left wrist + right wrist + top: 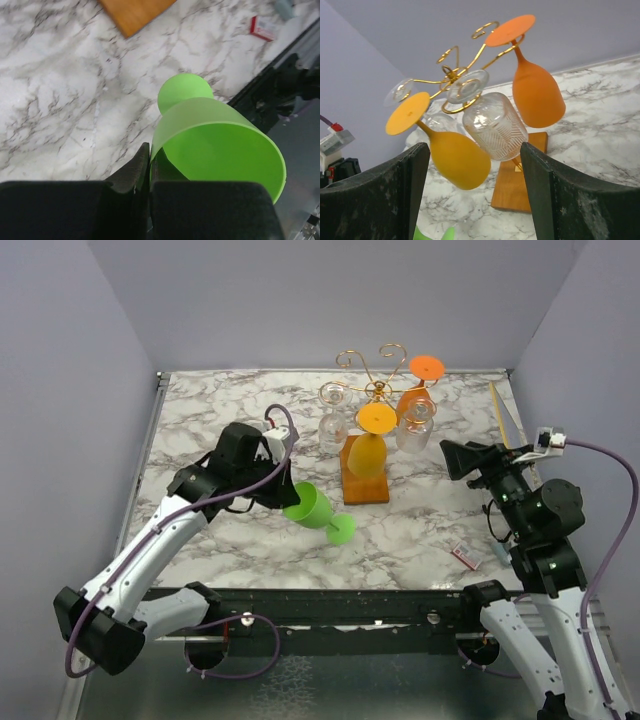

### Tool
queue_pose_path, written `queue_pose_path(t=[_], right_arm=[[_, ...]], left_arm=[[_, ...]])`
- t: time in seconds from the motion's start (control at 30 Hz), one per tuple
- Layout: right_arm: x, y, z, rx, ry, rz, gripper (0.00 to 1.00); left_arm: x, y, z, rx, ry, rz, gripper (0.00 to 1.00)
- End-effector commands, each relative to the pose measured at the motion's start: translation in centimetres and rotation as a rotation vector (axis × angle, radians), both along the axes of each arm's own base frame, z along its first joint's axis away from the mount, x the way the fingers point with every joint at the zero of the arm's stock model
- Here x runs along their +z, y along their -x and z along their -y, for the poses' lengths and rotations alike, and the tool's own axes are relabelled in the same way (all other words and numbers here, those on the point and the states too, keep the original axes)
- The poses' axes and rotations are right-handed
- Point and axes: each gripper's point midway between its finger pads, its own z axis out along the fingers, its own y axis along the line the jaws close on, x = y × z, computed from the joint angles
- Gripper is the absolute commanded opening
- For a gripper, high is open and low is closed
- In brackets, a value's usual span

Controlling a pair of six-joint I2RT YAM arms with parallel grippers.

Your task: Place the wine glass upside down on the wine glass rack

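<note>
The green wine glass (316, 508) is tilted just above the marble, its foot (342, 529) toward the front. My left gripper (284, 496) is shut on its rim. In the left wrist view the pads pinch the rim of the glass (220, 150) at the left side of the bowl. The wine glass rack (374, 390) is gold wire on a brown wooden base (366, 486) at the centre back. It also shows in the right wrist view (451, 75). My right gripper (458, 457) is open and empty to the right of the rack, and faces it (475, 150).
On the rack hang a yellow-orange glass (368, 448), an orange glass (420, 390) and two clear glasses (333, 420) (415, 426). A small red and white packet (464, 556) lies at the front right. A yellow stick (505, 415) lies at the back right.
</note>
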Motion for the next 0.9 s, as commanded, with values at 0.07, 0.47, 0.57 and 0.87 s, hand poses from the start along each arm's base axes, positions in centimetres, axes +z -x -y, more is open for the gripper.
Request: queue_pose_path(t=[0.07, 0.47, 0.57, 0.87], right_arm=[[3.7, 2.1, -2.1, 0.138, -0.048, 0.057, 0.8], [11.2, 4.9, -3.0, 0.231, -0.187, 0.167, 0.86], [12.3, 4.5, -3.0, 0.231, -0.235, 0.169, 0.87], [14.4, 4.0, -4.6, 0.336, -0.36, 0.163, 0.86]], left_arm=[[9.3, 1.8, 3.8, -0.206, 0.325, 0.199, 0.0], [27.7, -0.2, 4.8, -0.125, 0.721, 0.633, 0.0], [31.1, -3.5, 3.1, 0.114, 0.815, 0.723, 0.0], [34.2, -8.4, 3.3, 0.257, 0.972, 0.864, 0.0]])
